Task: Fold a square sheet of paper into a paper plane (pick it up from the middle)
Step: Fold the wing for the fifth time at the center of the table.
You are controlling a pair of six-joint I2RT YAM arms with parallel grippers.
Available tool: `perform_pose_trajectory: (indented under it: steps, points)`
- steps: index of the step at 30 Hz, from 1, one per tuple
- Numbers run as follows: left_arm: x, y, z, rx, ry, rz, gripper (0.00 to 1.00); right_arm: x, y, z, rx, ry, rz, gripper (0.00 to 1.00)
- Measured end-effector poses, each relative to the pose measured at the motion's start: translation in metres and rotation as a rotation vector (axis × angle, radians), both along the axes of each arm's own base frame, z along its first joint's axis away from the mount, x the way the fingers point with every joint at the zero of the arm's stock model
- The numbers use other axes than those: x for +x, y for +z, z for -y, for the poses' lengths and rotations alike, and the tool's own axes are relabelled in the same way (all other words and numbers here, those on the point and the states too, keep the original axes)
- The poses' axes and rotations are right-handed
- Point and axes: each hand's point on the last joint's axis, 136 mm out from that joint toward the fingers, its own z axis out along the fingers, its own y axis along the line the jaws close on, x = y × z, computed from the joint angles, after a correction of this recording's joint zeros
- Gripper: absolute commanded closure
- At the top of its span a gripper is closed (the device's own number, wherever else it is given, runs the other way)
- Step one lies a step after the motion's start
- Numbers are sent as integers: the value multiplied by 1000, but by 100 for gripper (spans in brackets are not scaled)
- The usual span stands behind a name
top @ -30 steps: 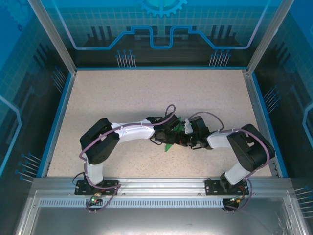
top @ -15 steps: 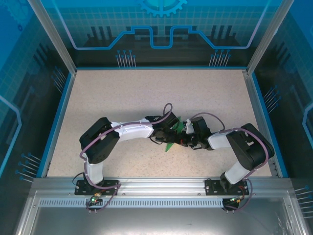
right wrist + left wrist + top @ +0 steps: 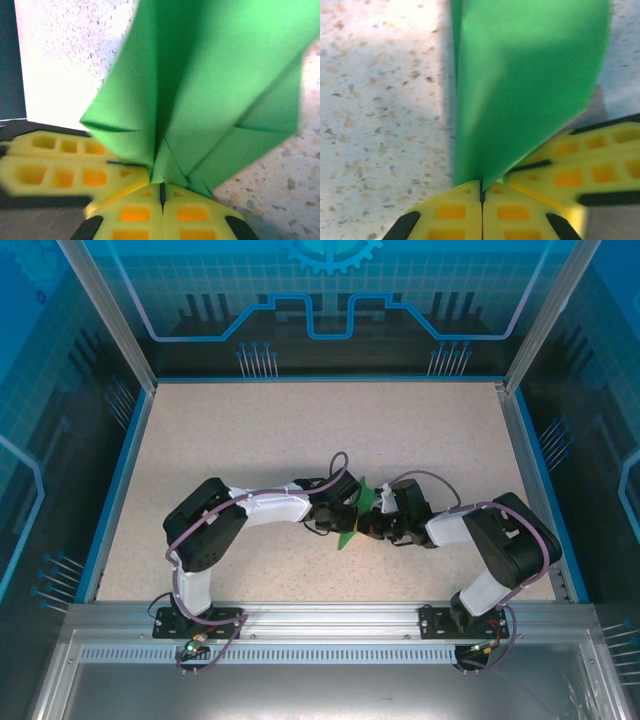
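While the left pincer [image 3: 481,189] and right pincer [image 3: 161,187] both pinch it, the paper plane [image 3: 210,85] shows bright green layered folds.

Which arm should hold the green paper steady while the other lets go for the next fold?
Probably the right: the right gripper is shut on the green paper where its folded layers meet, holding them together. The left gripper pinches just a narrow tip of it.
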Motion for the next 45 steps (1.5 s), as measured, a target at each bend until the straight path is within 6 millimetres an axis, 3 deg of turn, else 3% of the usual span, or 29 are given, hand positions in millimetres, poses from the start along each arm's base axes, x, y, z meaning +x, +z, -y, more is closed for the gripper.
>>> perform_pose_trajectory:
  steps: [13,20,24,34,39,45]
  points:
    - [5,0,1,-22,24,1,94,-1,2,3,-7,-11,9,100]
    - [5,0,1,-22,20,3,93,10,20,14,7,-56,50,88]
    - [5,1,2,-22,5,12,93,18,26,15,21,-71,61,74]
    - [5,1,2,-17,-23,24,93,37,32,7,83,-86,47,64]
    - [4,1,3,-20,-31,24,92,42,27,4,89,-91,20,64]
    - [5,1,3,-21,-46,31,89,43,20,4,82,-96,-12,82]
